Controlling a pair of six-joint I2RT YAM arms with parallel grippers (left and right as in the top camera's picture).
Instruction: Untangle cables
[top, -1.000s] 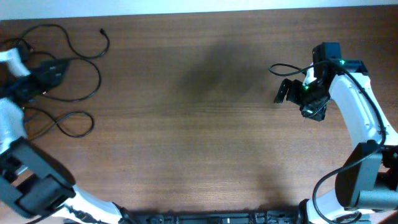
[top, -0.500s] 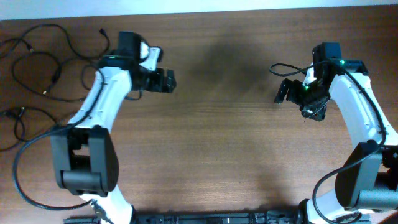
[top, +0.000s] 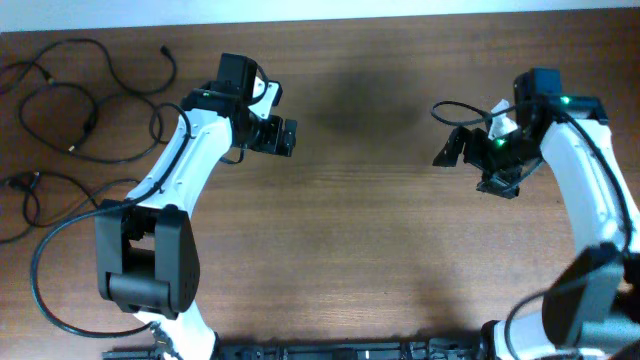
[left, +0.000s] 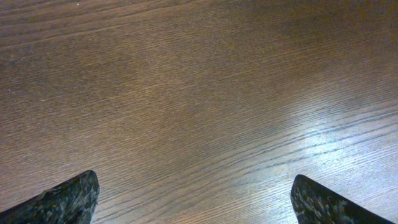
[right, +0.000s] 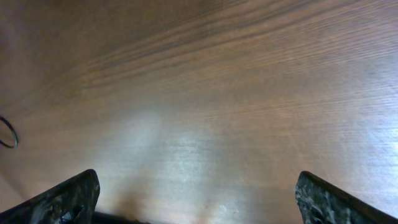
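- Wood of a warm brown tone, with fine straight grain and a soft sheen, is seen across the whole table (top: 350, 250).
- The cables (top: 85, 125) are laid in the upper left of the overhead frame: thin, black, flexible cords thrown in loose overlapping loops, with small plug ends.
- The left gripper (top: 285, 137) is held in the upper part of the frame, left of centre, well apart from the cables, which lie further left beyond its white arm.
- In the left wrist view, the fingers (left: 68, 199) are shown as dark, rough, speckled wedges in the two lower corners. They are spread wide, and only wood grain is seen between them; nothing is gripped.
- The right gripper (top: 450, 150) is held at the upper right of the overhead frame, on the far side of the table from the cables.
- In the right wrist view, its fingers (right: 62, 199) are likewise set far apart in the lower corners, with nothing held.
- A thin black arc (right: 6, 134) is cut off by the left edge of that view; what it belongs to cannot be told.
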